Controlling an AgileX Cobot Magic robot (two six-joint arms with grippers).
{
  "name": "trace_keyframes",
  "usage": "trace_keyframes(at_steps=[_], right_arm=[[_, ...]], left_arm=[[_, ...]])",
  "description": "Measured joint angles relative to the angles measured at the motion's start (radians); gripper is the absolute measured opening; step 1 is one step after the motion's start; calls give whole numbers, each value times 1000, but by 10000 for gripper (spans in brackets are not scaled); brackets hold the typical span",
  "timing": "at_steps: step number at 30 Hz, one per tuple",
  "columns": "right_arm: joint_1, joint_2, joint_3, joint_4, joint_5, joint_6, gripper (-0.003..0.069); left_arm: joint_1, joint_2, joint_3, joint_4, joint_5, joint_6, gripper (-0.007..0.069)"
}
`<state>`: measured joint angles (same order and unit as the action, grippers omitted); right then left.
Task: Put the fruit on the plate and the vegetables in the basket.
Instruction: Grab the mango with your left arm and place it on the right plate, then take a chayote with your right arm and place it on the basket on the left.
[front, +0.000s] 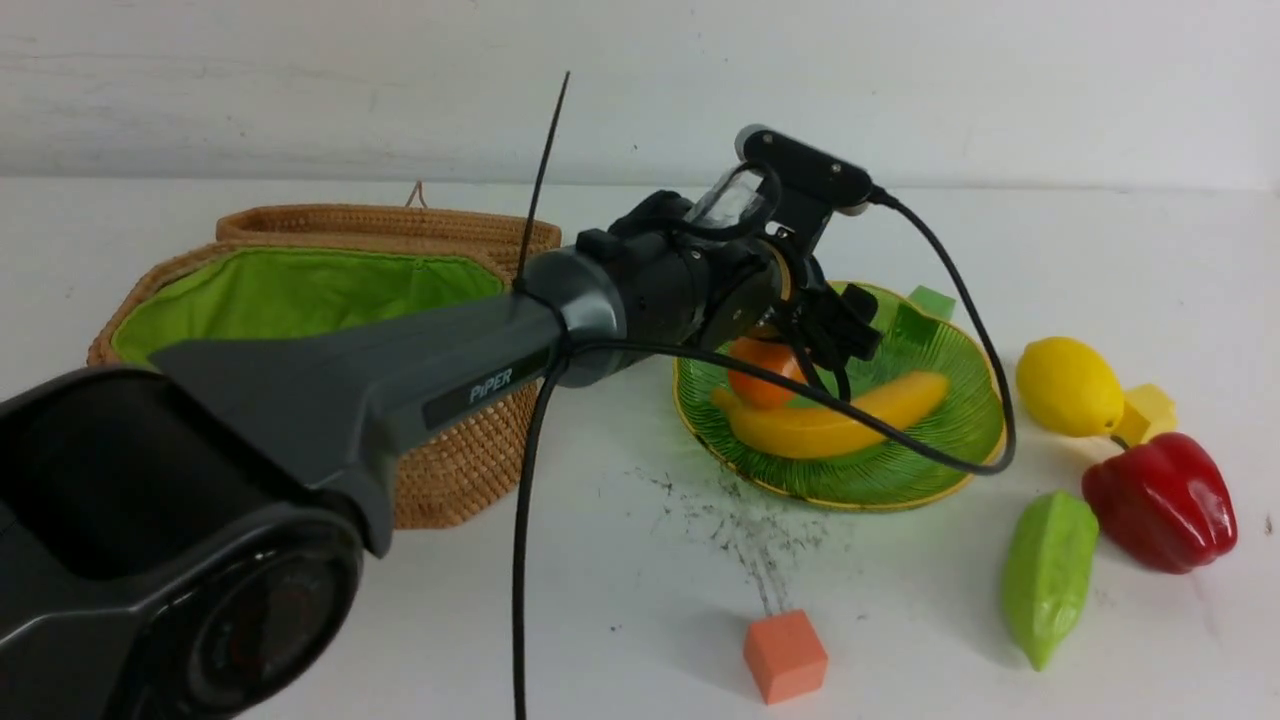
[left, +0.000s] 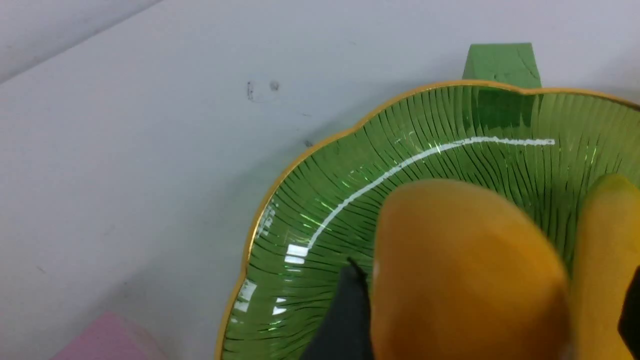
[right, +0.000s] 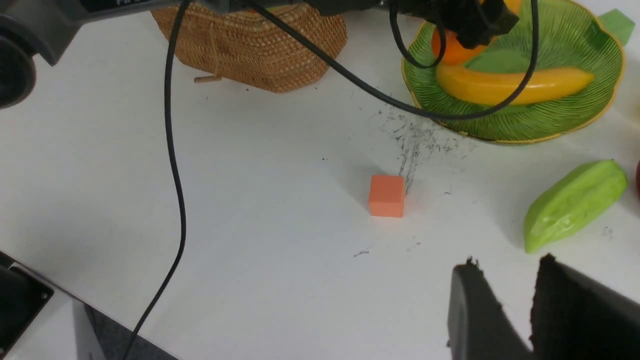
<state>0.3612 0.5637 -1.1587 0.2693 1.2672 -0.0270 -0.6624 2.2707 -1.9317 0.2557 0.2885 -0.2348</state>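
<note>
Table (front: 600, 600) nearest the robot is where the right tool (right: 507, 261) hangs high, its jaws parted only narrowly with nothing between them. It looks parked there rather than reaching, though the pale green pod (front: 1048, 575) lies near it. Just beyond sits an orange cube (front: 785, 655), alone and no part of the sorting. The pod lies flat on its side on the robot's right. A little farther back the red bell pepper (front: 1162, 500) stands just beside it. Both are vegetables waiting on the table, well apart from the basket they belong in. Behind the pepper is the lemon (front: 1068, 386), with a yellow cube (front: 1150, 410) against its right side. It is the one fruit in view not yet on the plate (front: 880, 490), which it sits just beside. In the dish the banana (front: 840, 420) lies lengthwise and the mango (front: 760, 375) nestles against it, both resting on the ribbed glass, so that part of the job looks done. The left tool (front: 822, 352) hovers right over the mango with its jaws stood wide. One is at the mango's flank and the other out past the banana, so the fruit appears released, not gripped. A green cube (front: 932, 300) peeks out behind the plate's far rim. To the left, the basket (front: 450, 470) has its lid tipped back and green lining exposed, ready to receive, but the arm and wall hide its floor.
</note>
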Motion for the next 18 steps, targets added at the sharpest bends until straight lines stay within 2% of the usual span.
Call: trace_keyframes(at_steps=[6,11,12,13,15,17,18], right_arm=[[0,0,0,0,0,1,191],[0,4,0,-5,0,50,191],[0,10,0,-15,0,72,191],[0,25,0,-33,0,103,191],[0,58,0,-61,0,135,191],[0,119,0,-107,0,176,192],[0,162,0,-128,0,190,192]], left_arm=[[-1,-37,-4,0,58,0,640],[-12,-170,-4,-40,268,0,513],[-17,-209,-4,-45,319,0,462],[-30,-258,-4,-52,377,0,373],[-46,-319,-4,-58,443,-1,265],[-69,-416,-4,-77,542,-4,82],[-83,-470,0,-91,589,-2,24]])
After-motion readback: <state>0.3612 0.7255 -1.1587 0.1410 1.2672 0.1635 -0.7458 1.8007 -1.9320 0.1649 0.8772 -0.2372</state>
